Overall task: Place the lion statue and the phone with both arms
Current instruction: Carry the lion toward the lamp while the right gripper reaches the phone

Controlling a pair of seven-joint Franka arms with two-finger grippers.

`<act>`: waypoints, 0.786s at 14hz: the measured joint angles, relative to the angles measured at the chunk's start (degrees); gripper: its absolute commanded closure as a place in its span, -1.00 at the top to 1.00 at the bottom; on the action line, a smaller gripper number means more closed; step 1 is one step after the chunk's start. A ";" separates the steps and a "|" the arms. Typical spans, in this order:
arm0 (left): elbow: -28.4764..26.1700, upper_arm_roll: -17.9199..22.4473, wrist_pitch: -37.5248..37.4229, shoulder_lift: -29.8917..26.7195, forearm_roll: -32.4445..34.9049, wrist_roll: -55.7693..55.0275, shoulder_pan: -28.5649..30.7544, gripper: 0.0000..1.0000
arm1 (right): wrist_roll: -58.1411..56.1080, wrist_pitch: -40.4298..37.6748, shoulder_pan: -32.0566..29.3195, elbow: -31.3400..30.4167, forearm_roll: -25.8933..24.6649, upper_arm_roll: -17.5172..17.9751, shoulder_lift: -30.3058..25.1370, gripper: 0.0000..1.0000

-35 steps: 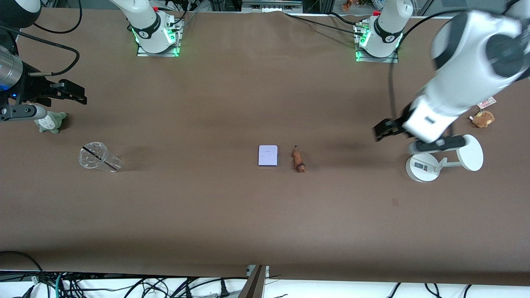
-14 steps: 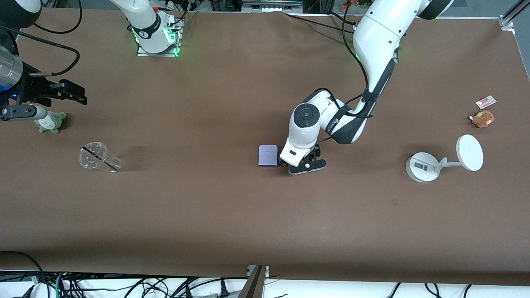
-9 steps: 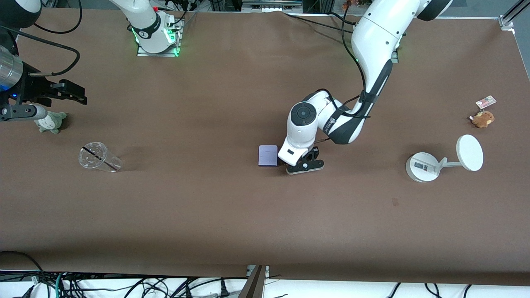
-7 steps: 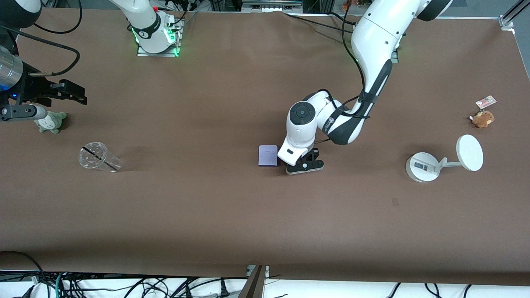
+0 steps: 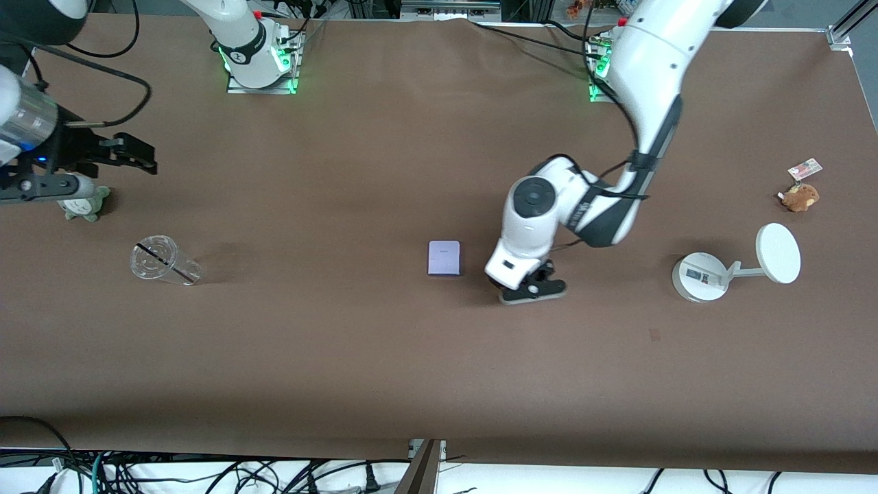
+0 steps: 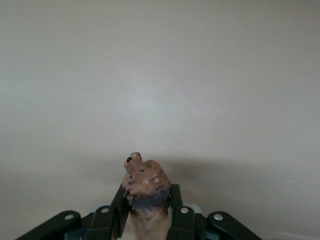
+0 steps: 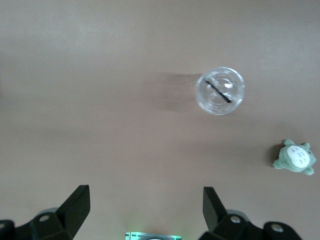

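Left tool [image 6: 146, 220] grips lion statue [image 6: 144, 187] — clear cup [image 5: 161, 259] holds 1 straw.

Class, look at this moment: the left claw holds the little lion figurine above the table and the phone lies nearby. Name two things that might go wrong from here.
1. The left claw grips the lion statue by its body, its head sticking out; it may twist or slip out.
2. The phone lies flat on the table, so the right claw, open and waiting above the clear cup and grey-green plush toy, may struggle to get its fingers under it.
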 measured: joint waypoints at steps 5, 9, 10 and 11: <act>-10.46 0.10 0.12 -7.52 -4.07 18.33 9.42 -1.00 | 8.34 5.32 9.21 2.69 0.02 0.37 6.03 1.00; -15.40 2.00 3.75 -9.13 -4.09 26.27 12.32 -1.00 | 20.03 13.35 18.08 4.73 0.04 0.56 13.64 1.00; -16.50 2.71 4.80 -9.26 -4.10 28.51 13.08 -1.00 | 22.59 14.13 19.65 6.45 0.61 0.57 16.21 1.00; -17.30 3.15 5.40 -9.37 -4.10 30.72 14.24 -1.00 | 24.97 14.70 20.85 8.85 1.95 0.57 19.11 1.00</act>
